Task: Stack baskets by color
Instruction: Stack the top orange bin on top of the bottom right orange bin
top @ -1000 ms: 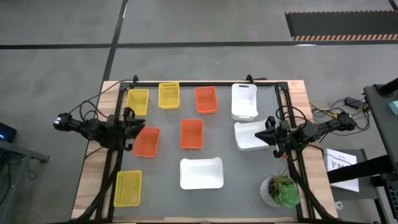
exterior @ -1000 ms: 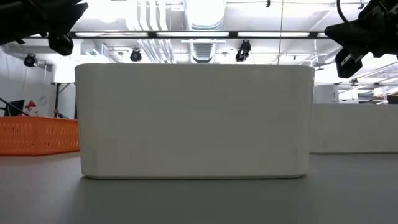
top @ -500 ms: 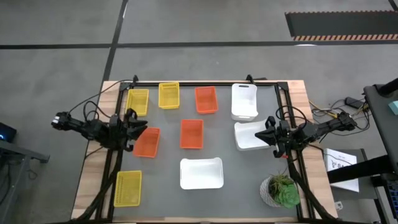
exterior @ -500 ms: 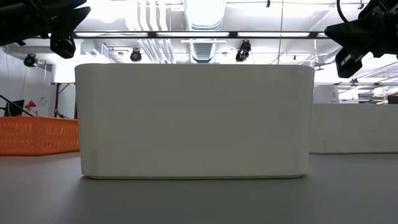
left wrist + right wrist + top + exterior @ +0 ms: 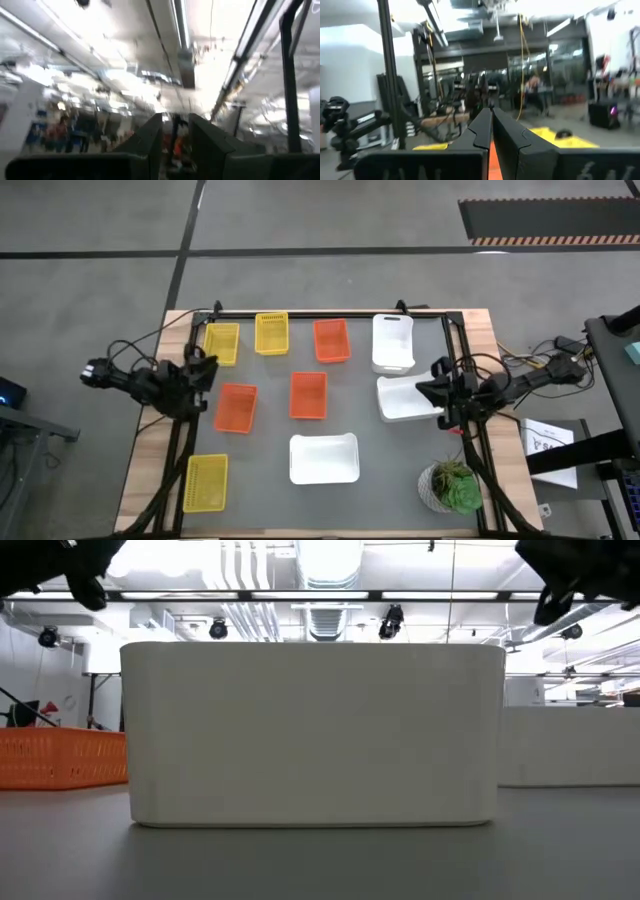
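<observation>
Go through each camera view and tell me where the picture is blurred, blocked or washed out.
High view: sharp and evenly lit. Low view: the near white round-cornered plastic basket blocks most of the frame, with bright ceiling lights above it. Left wrist view: heavily smeared, the ceiling lights washed out, only the left gripper readable. Right wrist view: mildly soft, the right gripper clear.

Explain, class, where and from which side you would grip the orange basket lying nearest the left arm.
Probably best to take the orange basket by its long side wall facing the left pincer, coming down from above. It lies open side up, apart from the other baskets, so one finger could drop inside and one outside that thin mesh rim.
</observation>
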